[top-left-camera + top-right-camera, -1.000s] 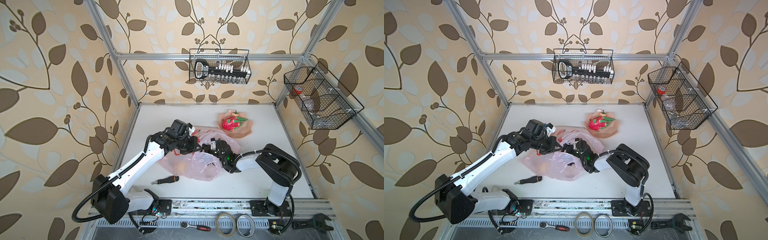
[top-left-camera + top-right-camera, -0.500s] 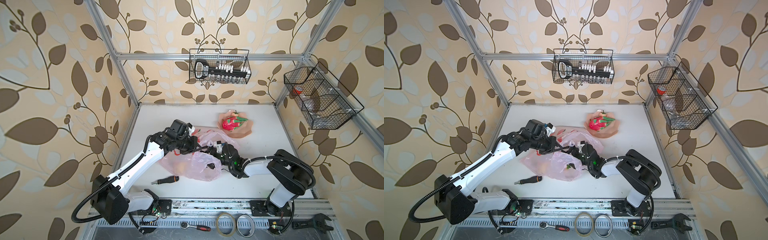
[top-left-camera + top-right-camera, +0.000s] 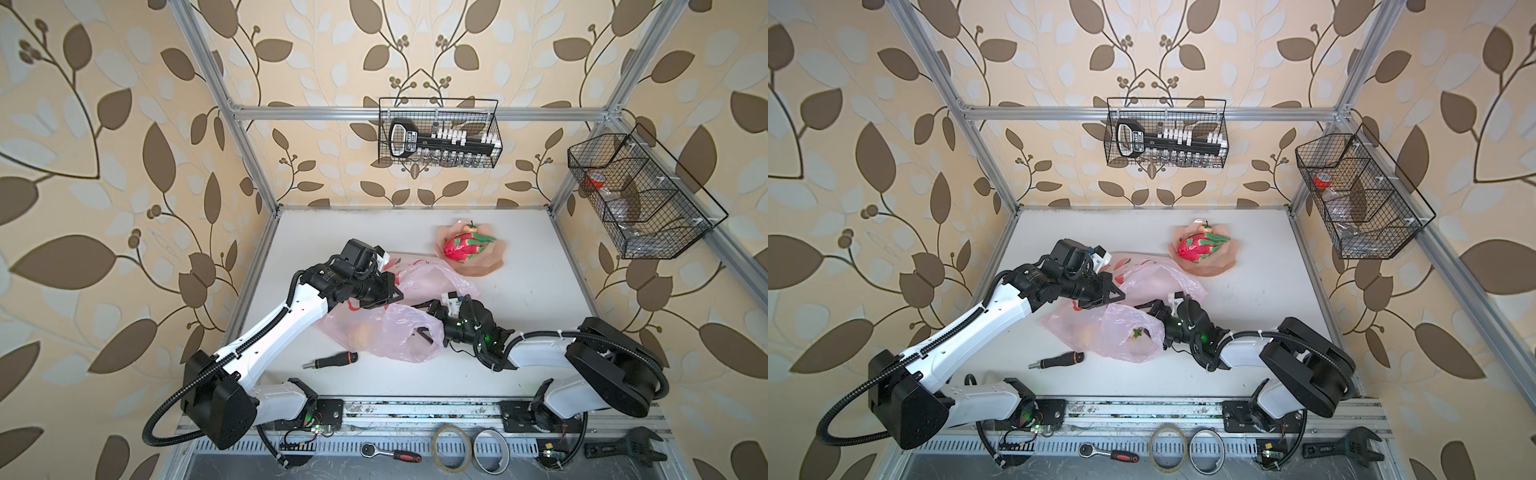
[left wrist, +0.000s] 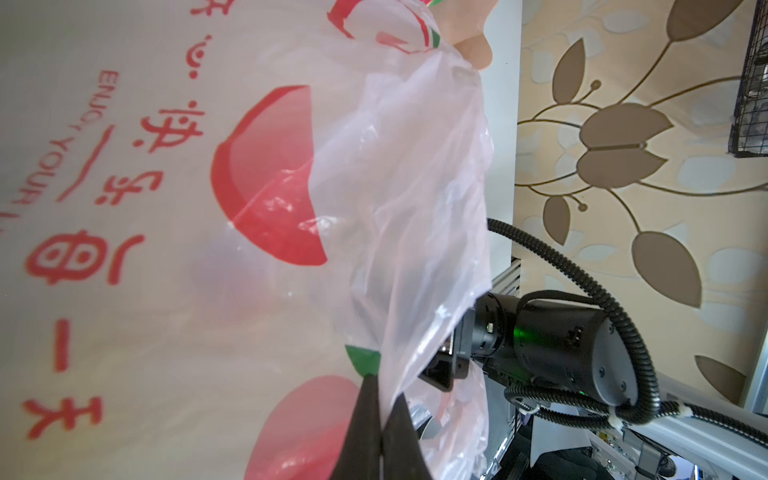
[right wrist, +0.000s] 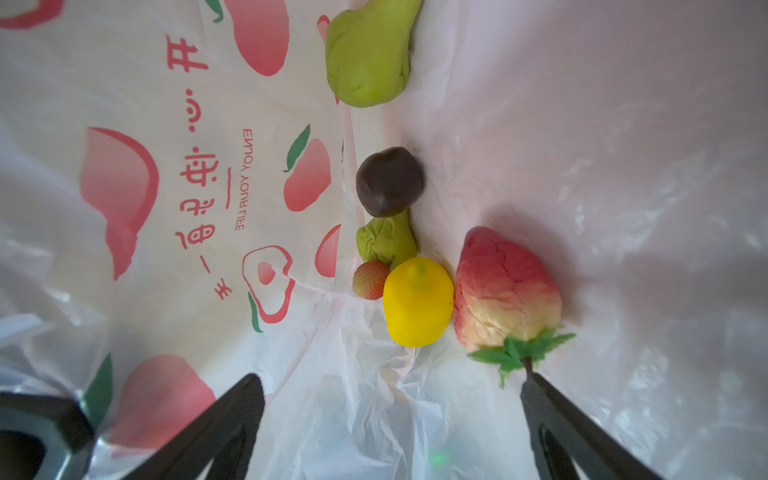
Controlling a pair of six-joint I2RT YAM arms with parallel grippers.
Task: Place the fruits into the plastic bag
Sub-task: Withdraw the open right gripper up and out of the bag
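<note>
On the desk (image 3: 519, 291), near its middle, the plastic bag (image 3: 374, 328) (image 3: 1100, 328) lies crumpled with its mouth turned toward my right arm. My left end effector (image 3: 397, 295) (image 3: 1121, 296) is pressed together on the upper edge of the bag, pinching the thin film. In the left wrist view its two dark fingers (image 4: 365, 424) meet with the plastic bag (image 4: 166, 208) caught between them, the printed red peaches and lettering stretched out beside it.

My right end effector (image 3: 426, 320) (image 5: 395, 415) reaches into the mouth of the bag and is spread wide, with only wrinkled film between its fingers. Ahead of it, inside the plastic bag (image 5: 582, 166), the fruits rest in a loose line along a fold: a green pear (image 5: 368, 58) farthest in, then a dark plum (image 5: 390, 181), a small green fruit (image 5: 386, 243) touching the plum, a small bumpy red fruit (image 5: 370, 280), a yellow lemon (image 5: 417, 301), and a large strawberry (image 5: 505, 286) touching the lemon. The strawberry's green leaves lie just beside the tip of one finger. In a top view the strawberry's leaves (image 3: 1137, 332) show through the film.

The dragon fruit (image 3: 465, 247) (image 3: 1200, 248) lies outside the bag, on the peach-coloured plate (image 3: 482, 266) toward the back of the desk. A screwdriver (image 3: 332, 359) lies on the desk just in front of the bag.
</note>
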